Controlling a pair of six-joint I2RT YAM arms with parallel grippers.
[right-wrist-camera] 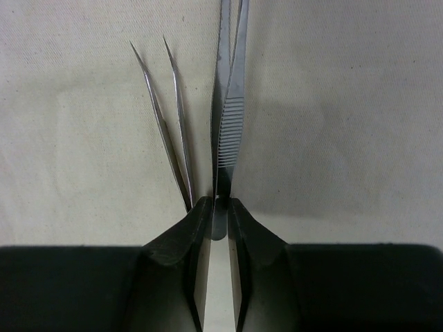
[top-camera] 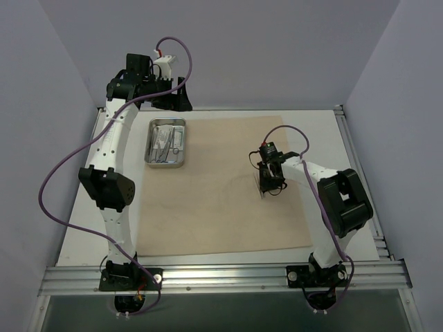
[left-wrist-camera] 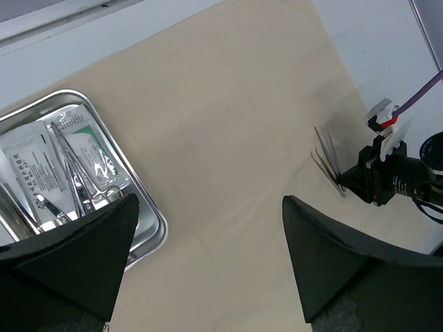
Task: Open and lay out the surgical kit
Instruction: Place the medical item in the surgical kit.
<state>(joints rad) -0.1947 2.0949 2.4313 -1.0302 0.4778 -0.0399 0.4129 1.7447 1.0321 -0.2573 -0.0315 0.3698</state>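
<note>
**Entry: ribbed tweezers** [right-wrist-camera: 228, 117]. Flat polished steel with a ridged grip, clenched at one end by the right gripper [right-wrist-camera: 219, 207], low over the right half of the cloth [top-camera: 221, 207].

**Risk, as we judge it:** the ribbed blades may pivot in so narrow a pinch, and their tips may knock the pointed tweezers [right-wrist-camera: 156, 114], needle-fine, just beside them.

**Cloth:** beige, woven, matte, spread flat.

**Tray** [left-wrist-camera: 156, 221]: shiny steel with rounded corners, holding scissor-handled tools [left-wrist-camera: 76, 183] and clear packets [left-wrist-camera: 31, 166].

**Left gripper** [left-wrist-camera: 209, 207]: spread wide and empty, near the tray.
</note>
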